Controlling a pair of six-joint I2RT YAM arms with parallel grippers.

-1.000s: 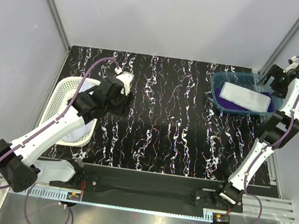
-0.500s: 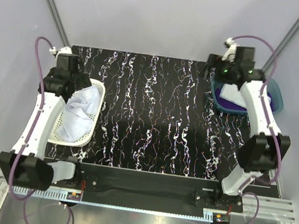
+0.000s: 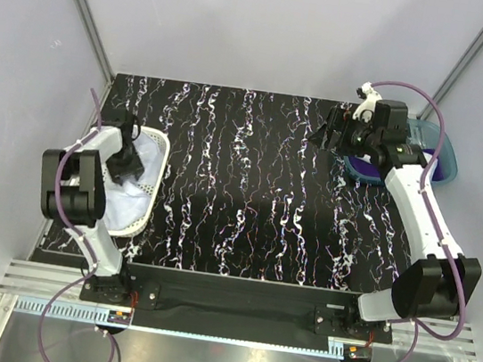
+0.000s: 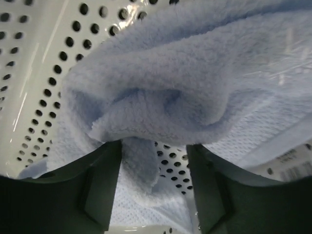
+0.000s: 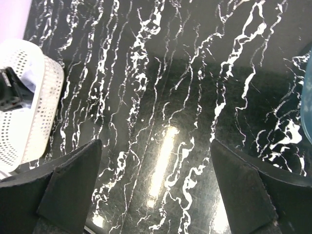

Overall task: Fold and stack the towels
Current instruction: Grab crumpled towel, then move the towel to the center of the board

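Observation:
A crumpled light blue towel [image 4: 170,87] lies in the white perforated basket [image 4: 34,73] and fills the left wrist view. My left gripper [image 4: 153,146] is down inside the basket, jaws apart, with a hanging flap of that towel between the fingers. In the top view the left gripper [image 3: 125,165] sits on this towel [image 3: 137,189] at the table's left edge. A deep purple towel [image 3: 367,170] shows in the teal bin [image 3: 439,150] at the back right. Just left of the bin, my right gripper [image 3: 328,137] hangs open and holds nothing.
The white basket [image 3: 156,178] stands at the table's left edge, the teal bin at the back right corner. In the right wrist view the open right gripper [image 5: 156,144] looks down on the black marbled table [image 5: 185,73], with the basket [image 5: 34,107] far left and the bin's rim [image 5: 308,102] at the right edge.
My left arm has swung back and dropped its gripper into the basket onto the light blue towel. My right gripper has moved from the bin out over the table, to the left.

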